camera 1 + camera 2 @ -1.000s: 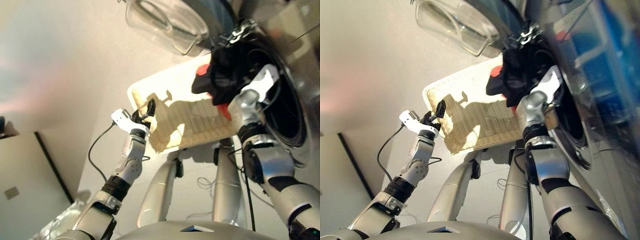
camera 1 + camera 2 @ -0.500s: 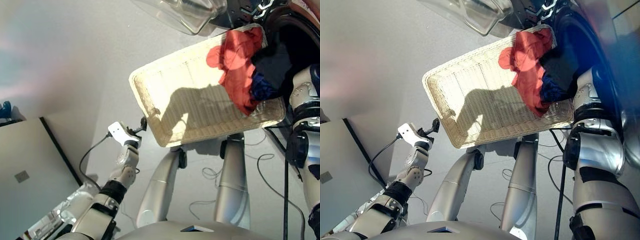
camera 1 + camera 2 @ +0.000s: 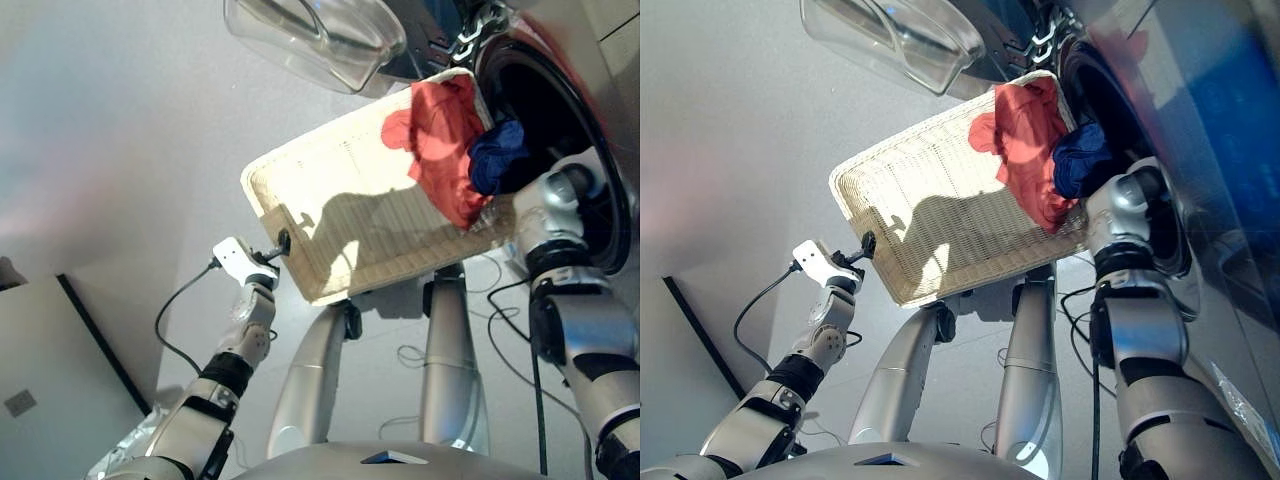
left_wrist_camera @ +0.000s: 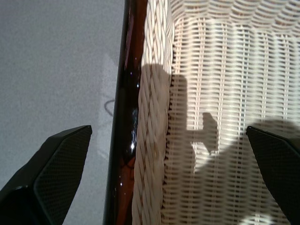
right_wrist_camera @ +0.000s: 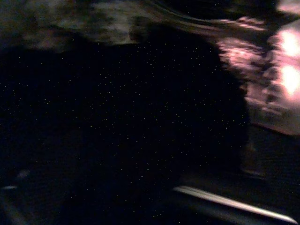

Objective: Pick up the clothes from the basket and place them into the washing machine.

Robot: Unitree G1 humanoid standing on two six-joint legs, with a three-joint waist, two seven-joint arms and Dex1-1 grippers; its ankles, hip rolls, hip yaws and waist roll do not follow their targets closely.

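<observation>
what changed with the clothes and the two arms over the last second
The right arm carried the black garment from above the basket into the washing machine; its gripper is now hidden in the drum. The left gripper drew back from over the basket's corner to its rim. The red-orange garment and navy garment stayed at the drum end.

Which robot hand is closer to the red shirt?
The right. The right arm reaches into the washing machine just beside the red shirt; the left gripper sits at the basket's far edge.

Head pair overhead — wrists close, perhaps.
</observation>
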